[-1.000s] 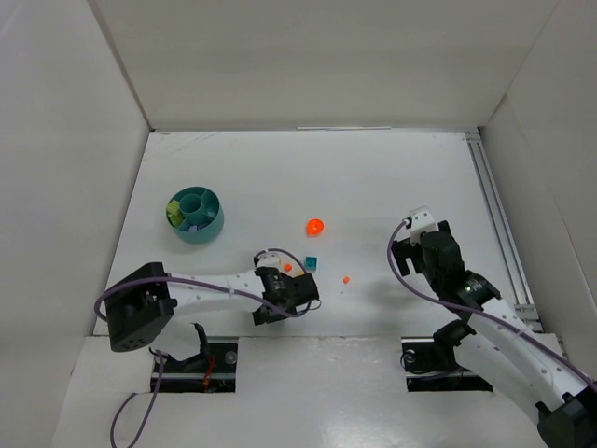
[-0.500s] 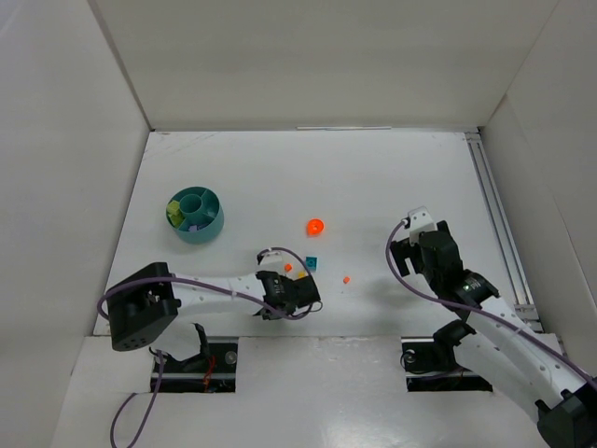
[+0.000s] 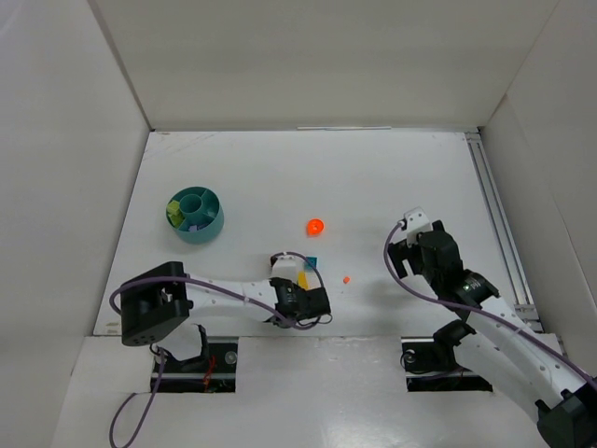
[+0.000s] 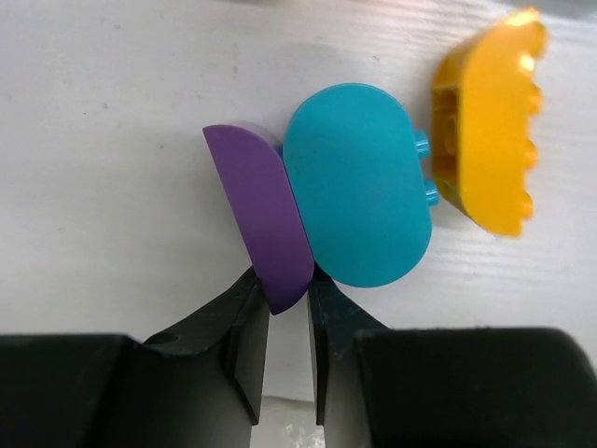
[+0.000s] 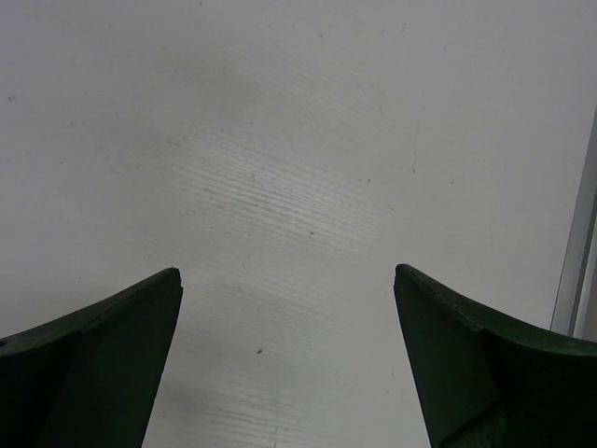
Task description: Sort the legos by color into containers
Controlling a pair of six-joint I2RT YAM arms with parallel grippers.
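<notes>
In the left wrist view my left gripper (image 4: 287, 303) is shut on the lower tip of a purple lego (image 4: 261, 210) lying on the table. A teal lego (image 4: 359, 187) touches the purple one, and a yellow lego (image 4: 490, 121) lies just right of it. From above, the left gripper (image 3: 300, 285) sits at the yellow (image 3: 302, 278) and teal (image 3: 312, 261) pieces. A round orange lego (image 3: 315, 226) and a tiny orange one (image 3: 346, 279) lie apart. The teal dish (image 3: 216, 224) stands at the left, with lime and purple pieces inside. My right gripper (image 3: 403, 250) is open and empty over bare table (image 5: 287, 289).
White walls enclose the table on three sides. A metal rail (image 3: 494, 215) runs along the right edge and shows in the right wrist view (image 5: 578, 271). The left arm's cable loops above its wrist (image 3: 280, 254).
My left gripper has moved right and forward to the cluster of pieces and now pinches the purple one. The right arm has barely moved.
</notes>
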